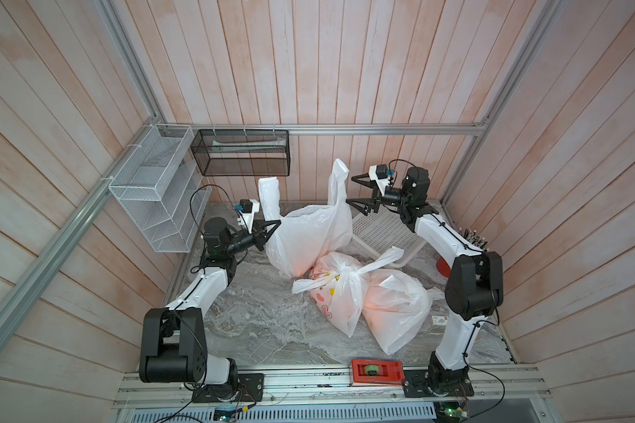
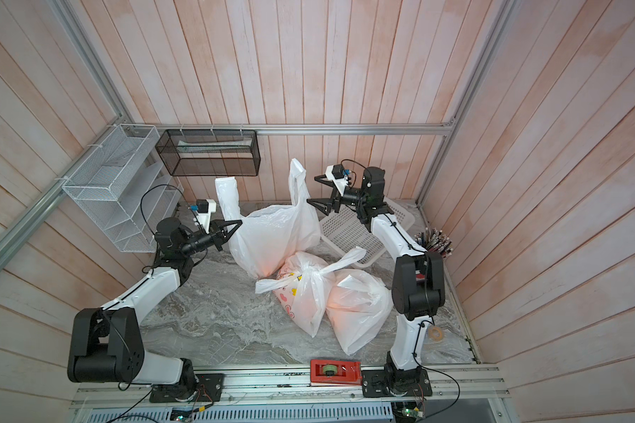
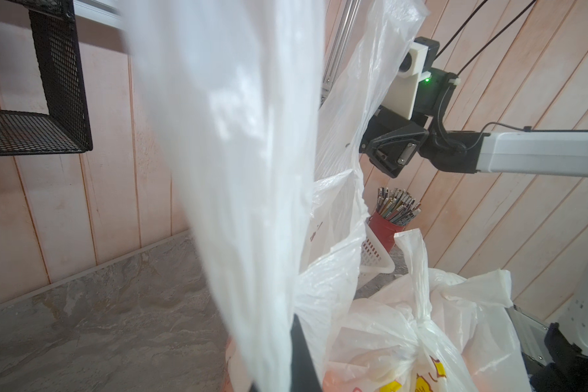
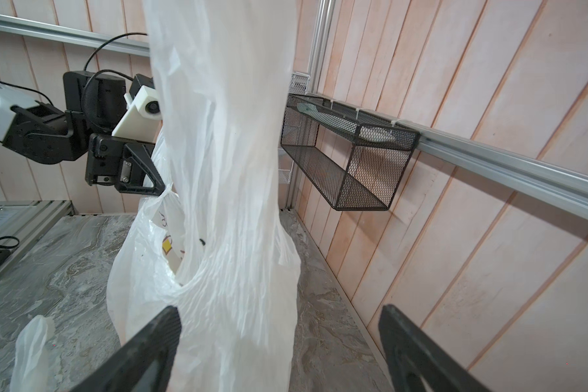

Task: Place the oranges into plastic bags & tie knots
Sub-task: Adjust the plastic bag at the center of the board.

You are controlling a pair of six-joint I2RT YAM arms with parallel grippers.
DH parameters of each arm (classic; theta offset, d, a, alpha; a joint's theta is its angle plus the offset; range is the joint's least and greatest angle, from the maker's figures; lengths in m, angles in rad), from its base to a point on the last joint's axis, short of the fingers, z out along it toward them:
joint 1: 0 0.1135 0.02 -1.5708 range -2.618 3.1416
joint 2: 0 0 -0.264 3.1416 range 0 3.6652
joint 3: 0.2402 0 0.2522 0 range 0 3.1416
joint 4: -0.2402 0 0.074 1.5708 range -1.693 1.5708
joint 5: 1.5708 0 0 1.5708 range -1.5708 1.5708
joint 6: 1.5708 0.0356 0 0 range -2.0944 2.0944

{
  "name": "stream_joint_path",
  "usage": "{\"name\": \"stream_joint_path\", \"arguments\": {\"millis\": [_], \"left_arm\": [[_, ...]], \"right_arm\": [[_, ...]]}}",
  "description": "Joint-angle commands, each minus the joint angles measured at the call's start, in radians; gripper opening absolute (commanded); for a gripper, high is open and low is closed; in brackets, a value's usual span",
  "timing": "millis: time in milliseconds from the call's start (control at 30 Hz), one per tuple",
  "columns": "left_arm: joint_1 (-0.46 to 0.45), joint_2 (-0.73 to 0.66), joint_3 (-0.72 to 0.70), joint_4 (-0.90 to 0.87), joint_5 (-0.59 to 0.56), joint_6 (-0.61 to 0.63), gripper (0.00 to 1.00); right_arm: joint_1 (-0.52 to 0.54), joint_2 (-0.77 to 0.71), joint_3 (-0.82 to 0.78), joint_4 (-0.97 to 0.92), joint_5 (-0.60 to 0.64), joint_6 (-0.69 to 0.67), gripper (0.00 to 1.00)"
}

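Observation:
An open white plastic bag stands at the back of the table with both handles upright, seen in both top views. My left gripper is shut on its left rim; one black finger shows behind a blurred handle. My right gripper is open beside the right handle, and that handle stands just beyond its fingertips, close to one finger. In front lie two tied bags: a printed one with its knot, and a plain one. The oranges show only as an orange glow through the plastic.
A white perforated basket lies tipped behind the right arm. A red cup of pens stands at the right wall. A black mesh shelf and a white wire rack hang on the walls. A red tape dispenser sits on the front rail.

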Motion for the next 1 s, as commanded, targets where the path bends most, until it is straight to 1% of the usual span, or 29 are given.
{"name": "stream_joint_path", "arguments": {"millis": [0,333,433,533,700,867,967], "left_arm": [[0.005,0.017,0.036,-0.004,0.026,0.013,0.00],[0.008,0.030,0.044,-0.004,0.022,0.013,0.00],[0.010,0.030,0.045,-0.002,0.025,0.012,0.00],[0.011,0.029,0.045,-0.002,0.027,0.013,0.00],[0.012,0.026,0.045,-0.001,0.030,0.008,0.00],[0.012,0.021,0.043,-0.002,0.028,0.005,0.00],[0.012,0.018,0.040,-0.005,0.026,0.008,0.00]], "right_arm": [[0.021,0.052,0.067,0.007,-0.051,-0.005,0.91],[0.096,0.182,0.212,-0.004,-0.085,0.033,0.82],[0.117,0.207,0.234,0.012,-0.087,0.056,0.82],[0.135,0.230,0.256,0.026,-0.077,0.078,0.91],[0.154,0.269,0.320,0.027,-0.055,0.121,0.98],[0.154,0.278,0.345,0.057,-0.029,0.189,0.98],[0.152,0.274,0.346,0.077,-0.053,0.243,0.98]]}}
